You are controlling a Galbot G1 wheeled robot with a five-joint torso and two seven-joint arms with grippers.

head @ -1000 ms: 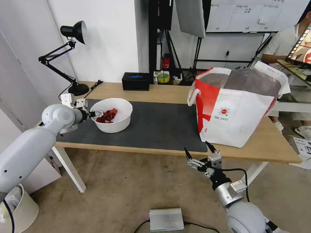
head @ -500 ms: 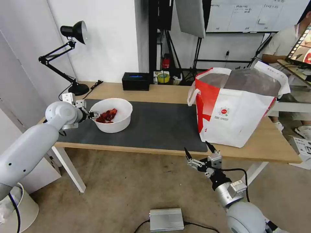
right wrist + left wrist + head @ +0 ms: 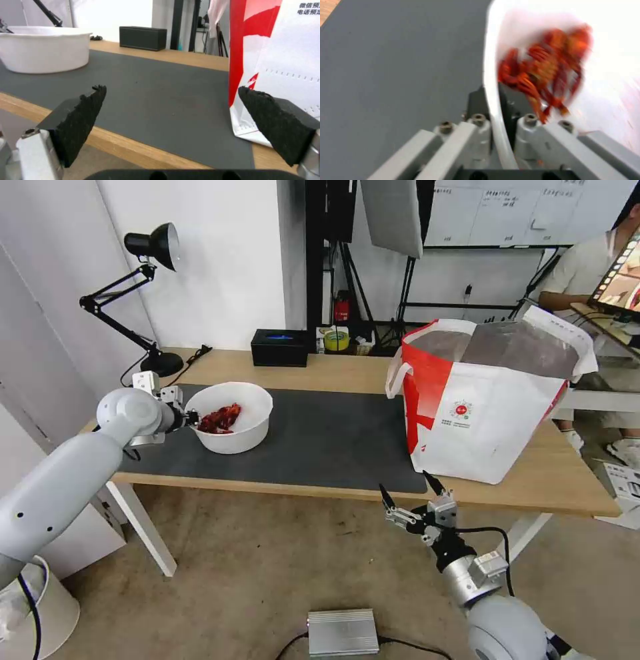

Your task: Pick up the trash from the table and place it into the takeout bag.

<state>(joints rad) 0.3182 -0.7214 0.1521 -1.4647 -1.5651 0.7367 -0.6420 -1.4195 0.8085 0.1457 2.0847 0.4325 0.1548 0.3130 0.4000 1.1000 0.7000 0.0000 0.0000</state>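
Note:
A white round bowl point(image 3: 235, 417) holding red scraps point(image 3: 220, 419) stands on the dark mat point(image 3: 333, 437) at the left of the table point(image 3: 333, 373). My left gripper point(image 3: 191, 417) is shut on its left rim. In the left wrist view the rim point(image 3: 491, 75) runs between the two fingers, one inside the bowl by the scraps point(image 3: 546, 72) and one outside. The takeout bag point(image 3: 487, 407) stands open at the table's right end. My right gripper point(image 3: 408, 492) is held open at the front edge, a little above table height, near the bag point(image 3: 283, 50).
A black desk lamp point(image 3: 150, 300) stands at the back left. A black box point(image 3: 279, 347) and a tape roll point(image 3: 337, 340) sit along the back edge. On the floor lie a silver box point(image 3: 343, 632) and a white bin point(image 3: 40, 613).
My left gripper has dropped a little at the bowl's left rim and closed. The bowl and the right arm have stayed put.

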